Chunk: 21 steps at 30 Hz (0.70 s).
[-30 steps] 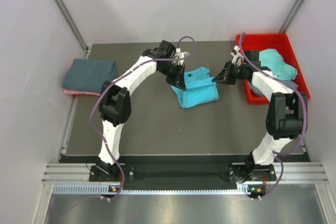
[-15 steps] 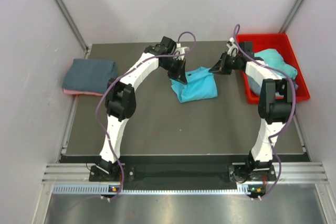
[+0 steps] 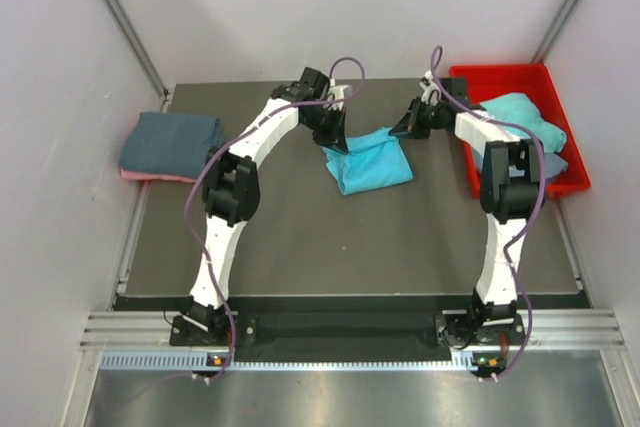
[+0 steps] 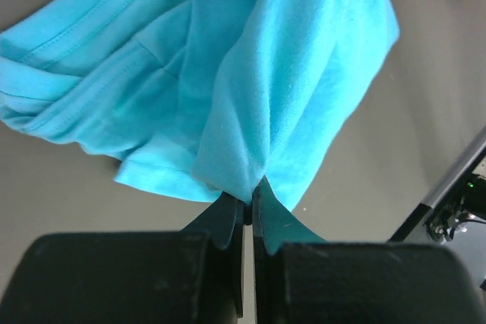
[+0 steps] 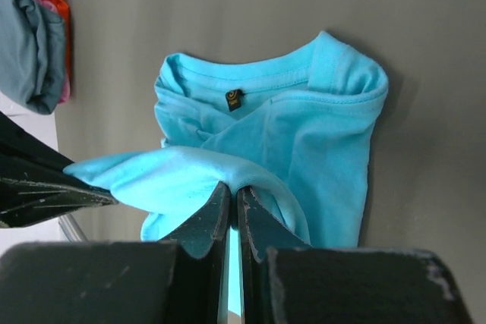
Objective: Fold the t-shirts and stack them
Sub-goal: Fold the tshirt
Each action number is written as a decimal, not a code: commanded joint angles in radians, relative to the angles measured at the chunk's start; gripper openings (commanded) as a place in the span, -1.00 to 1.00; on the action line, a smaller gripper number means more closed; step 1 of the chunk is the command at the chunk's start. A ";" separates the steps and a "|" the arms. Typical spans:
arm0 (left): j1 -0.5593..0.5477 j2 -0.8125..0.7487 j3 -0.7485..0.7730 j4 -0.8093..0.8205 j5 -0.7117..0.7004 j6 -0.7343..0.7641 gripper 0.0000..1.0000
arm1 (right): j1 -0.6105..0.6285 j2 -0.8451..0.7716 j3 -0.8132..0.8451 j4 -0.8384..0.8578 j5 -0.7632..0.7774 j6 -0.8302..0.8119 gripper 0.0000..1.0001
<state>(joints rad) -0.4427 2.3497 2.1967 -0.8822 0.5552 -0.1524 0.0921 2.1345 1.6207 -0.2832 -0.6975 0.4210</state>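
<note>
Holding the turquoise t-shirt (image 3: 372, 162) at the back middle of the worktop (image 3: 300, 237), partly lifted, partly lying crumpled. Pinched tight on one bit by the left gripper (image 4: 248, 202), pinched tight on another fold by the right gripper (image 5: 232, 191). Only thin bits of cloth held. Could slip out if tugged apart too hard. Could land in a lumpy heap if dropped too soon or laid down crooked. Could also drag and come undone if swung low toward the folded grey t-shirt (image 3: 172, 142) at the left edge.
</note>
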 commanded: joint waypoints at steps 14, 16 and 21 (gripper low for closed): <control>0.006 0.063 0.113 0.049 -0.224 -0.010 -1.00 | 0.041 0.096 0.160 0.091 0.036 -0.010 -0.99; 0.002 0.054 0.120 0.052 -0.271 -0.013 -0.95 | 0.043 0.088 0.147 0.096 0.036 -0.010 -0.95; 0.002 0.001 0.179 0.054 -0.428 0.011 0.01 | 0.038 0.021 0.153 0.079 0.070 -0.079 0.12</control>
<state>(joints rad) -0.4427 2.4351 2.3051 -0.8616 0.2447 -0.1513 0.1272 2.2333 1.7245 -0.2470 -0.6514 0.3962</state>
